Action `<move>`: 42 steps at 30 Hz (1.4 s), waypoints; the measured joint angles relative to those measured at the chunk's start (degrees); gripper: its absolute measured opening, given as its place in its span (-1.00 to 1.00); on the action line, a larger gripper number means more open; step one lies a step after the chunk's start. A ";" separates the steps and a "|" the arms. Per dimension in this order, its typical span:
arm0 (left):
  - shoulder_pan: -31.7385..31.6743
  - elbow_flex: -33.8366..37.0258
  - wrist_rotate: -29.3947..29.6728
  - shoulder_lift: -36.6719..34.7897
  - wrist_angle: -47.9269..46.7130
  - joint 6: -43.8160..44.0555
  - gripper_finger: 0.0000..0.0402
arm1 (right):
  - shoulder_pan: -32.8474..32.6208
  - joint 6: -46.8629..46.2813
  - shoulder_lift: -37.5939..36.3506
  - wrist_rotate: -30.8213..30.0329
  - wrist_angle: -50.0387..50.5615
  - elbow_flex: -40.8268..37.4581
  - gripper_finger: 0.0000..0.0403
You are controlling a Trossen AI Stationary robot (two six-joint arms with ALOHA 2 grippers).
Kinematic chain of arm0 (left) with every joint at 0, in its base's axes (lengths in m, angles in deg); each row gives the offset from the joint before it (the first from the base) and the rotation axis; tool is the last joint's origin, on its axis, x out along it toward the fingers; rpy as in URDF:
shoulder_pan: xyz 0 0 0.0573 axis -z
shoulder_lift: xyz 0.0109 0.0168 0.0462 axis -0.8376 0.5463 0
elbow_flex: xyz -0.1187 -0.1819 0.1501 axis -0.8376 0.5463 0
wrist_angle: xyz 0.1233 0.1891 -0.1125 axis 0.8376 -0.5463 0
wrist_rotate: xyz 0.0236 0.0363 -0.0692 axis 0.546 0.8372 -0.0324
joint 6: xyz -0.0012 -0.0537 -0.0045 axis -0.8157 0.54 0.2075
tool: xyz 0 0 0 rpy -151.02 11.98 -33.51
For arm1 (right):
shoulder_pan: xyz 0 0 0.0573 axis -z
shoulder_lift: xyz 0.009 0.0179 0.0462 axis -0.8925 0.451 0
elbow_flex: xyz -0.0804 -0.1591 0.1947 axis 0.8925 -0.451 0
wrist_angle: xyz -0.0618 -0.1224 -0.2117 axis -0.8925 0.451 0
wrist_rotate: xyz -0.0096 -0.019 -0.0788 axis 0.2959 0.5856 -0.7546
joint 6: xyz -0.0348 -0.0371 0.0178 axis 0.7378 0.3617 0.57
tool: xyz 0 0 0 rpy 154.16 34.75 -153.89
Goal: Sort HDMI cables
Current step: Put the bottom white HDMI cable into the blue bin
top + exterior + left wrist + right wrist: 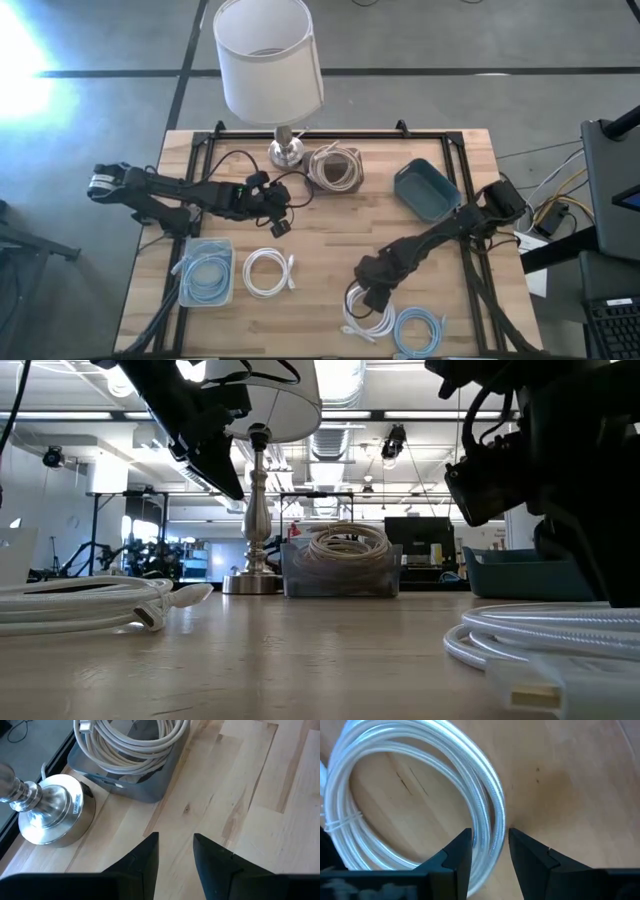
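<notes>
HDMI cables lie across the wooden table (330, 240) in the high view. A white coil (268, 272) sits loose just ahead of the left gripper (280, 224); light blue coils fill a clear tray (205, 275) beside it. Beige cables (335, 166) rest in a grey bin next to the lamp base (285, 150). The right gripper (368, 300) is directly over a second white coil (367, 318), with a loose light blue coil (418, 330) just beside it. An empty blue bin (428, 188) stands just behind that arm.

Low view: the beige bundle (345, 548) sits in its bin at centre, both arms hanging above the table.

Left wrist view: left fingers (145, 855) are slightly parted and hold nothing, above bare wood, beige cables (132, 740) ahead.

Right wrist view: right fingers (460, 852) are slightly parted, straddling the strands of the white coil (470, 785), not closed on it.
</notes>
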State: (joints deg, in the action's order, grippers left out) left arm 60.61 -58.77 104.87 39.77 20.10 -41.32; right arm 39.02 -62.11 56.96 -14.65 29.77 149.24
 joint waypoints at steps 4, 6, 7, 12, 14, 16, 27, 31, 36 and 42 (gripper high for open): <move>0.00 0.00 0.00 0.00 0.00 -0.02 -0.38 | 0.01 1.09 -0.33 0.04 -2.98 -1.83 -0.35; 0.00 0.00 0.00 0.00 0.02 -0.02 -0.38 | 0.01 2.88 -0.39 0.04 -3.56 -2.24 -0.34; 0.00 0.00 0.00 0.00 0.02 -0.02 -0.38 | 0.01 4.16 -0.39 0.02 -3.58 -2.32 -0.35; 0.00 0.00 0.00 0.00 0.10 -0.11 -0.38 | 0.06 6.22 -0.35 -0.98 -3.45 -2.41 -0.42; 0.00 0.00 0.00 0.00 0.11 -0.11 -0.38 | 0.18 7.05 -0.26 -0.99 -3.35 -2.43 -0.47; 0.00 0.00 0.00 0.00 0.13 -0.11 -0.38 | 0.22 8.42 -0.24 -1.02 -3.21 -2.33 -0.55; 0.00 0.02 0.00 -0.02 0.79 -0.31 -0.38 | 0.78 21.83 0.16 -5.58 -2.14 3.81 -0.92; 0.00 0.02 0.00 -0.02 1.51 -1.29 -0.38 | 1.53 26.14 -0.07 -11.62 8.51 10.28 -0.91; 0.00 0.02 0.00 -0.02 1.57 -1.31 -0.38 | 2.04 28.60 -0.11 -29.31 30.77 18.36 -0.91; 0.00 0.02 0.00 -0.02 1.57 -1.38 -0.38 | 3.49 21.22 -1.82 -47.16 45.26 20.37 -0.91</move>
State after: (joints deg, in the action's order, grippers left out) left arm 60.61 -58.75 104.87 39.75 21.68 -42.70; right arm 42.51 -40.89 55.14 -61.81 75.03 169.61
